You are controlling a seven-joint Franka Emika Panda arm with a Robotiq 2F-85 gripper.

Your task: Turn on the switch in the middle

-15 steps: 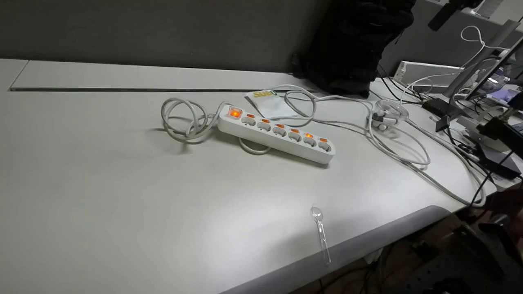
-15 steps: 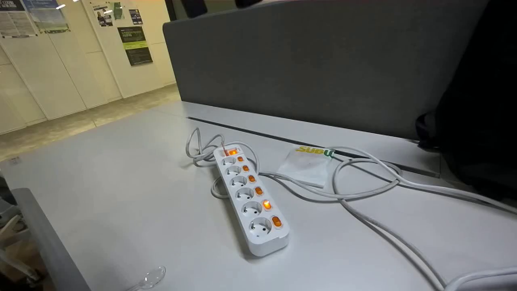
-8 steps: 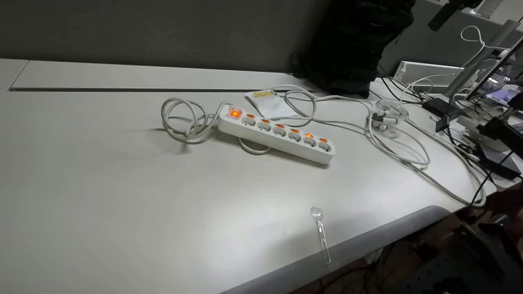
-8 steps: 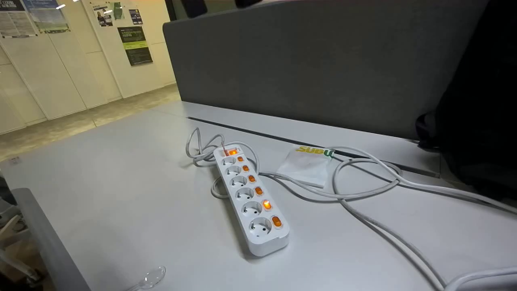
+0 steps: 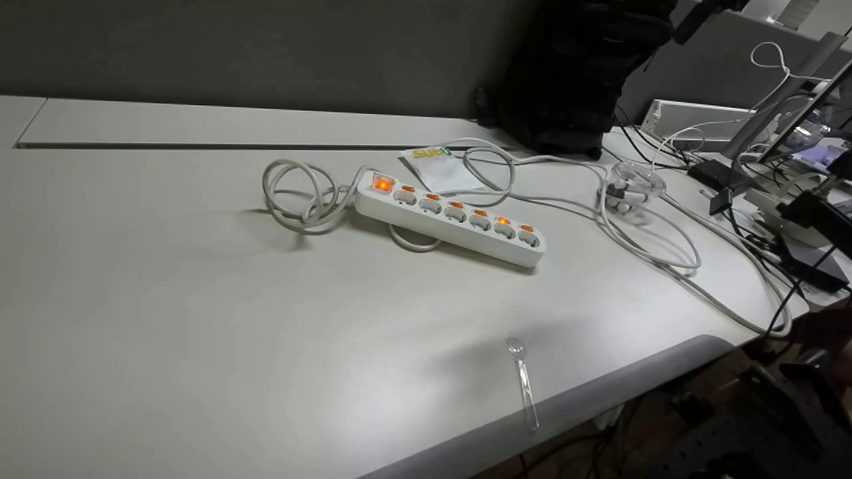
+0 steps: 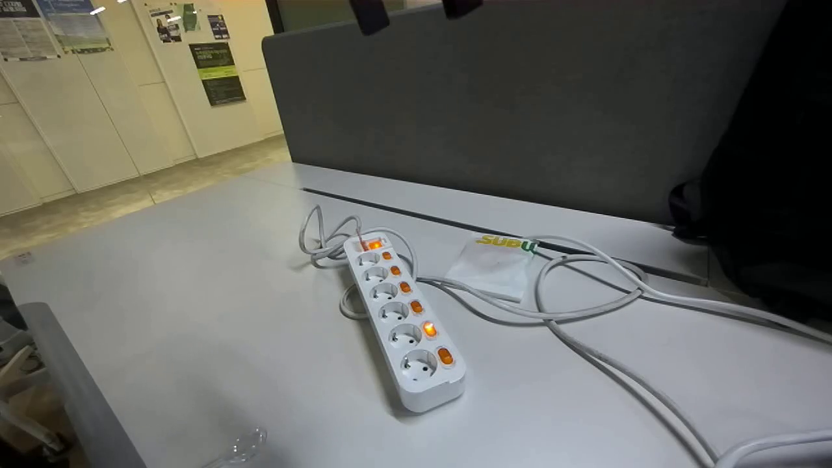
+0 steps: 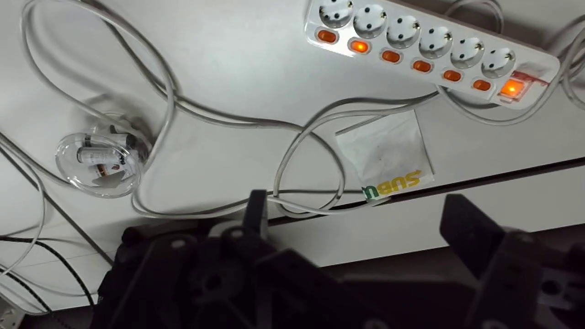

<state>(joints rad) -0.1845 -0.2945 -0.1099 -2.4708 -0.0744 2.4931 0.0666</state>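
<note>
A white power strip lies on the table in both exterior views [image 5: 442, 229] [image 6: 411, 320] and at the top of the wrist view [image 7: 406, 57]. It has a row of sockets with small orange switches. The large end switch [image 7: 512, 88] glows, and so does one small switch [image 7: 359, 46] near the opposite end. The two middle small switches [image 7: 422, 66] [image 7: 390, 56] look unlit. My gripper [image 7: 357, 205] is open and empty, high above the table and away from the strip. Its dark fingertips show at the top edge of an exterior view [image 6: 416, 12].
A white Subway napkin [image 7: 384, 153] lies beside the strip. Looped grey cables [image 5: 489, 169] run past it to a clear container [image 5: 632, 186]. A clear plastic spoon [image 5: 522, 379] lies near the table's front edge. A black backpack [image 5: 572, 73] stands against the dark partition [image 5: 233, 53].
My gripper's fingers have moved rightward and slightly down in an exterior view, and leftward at the top of another. A soft shadow on the table has shifted. The strip and its lights are unchanged.
</note>
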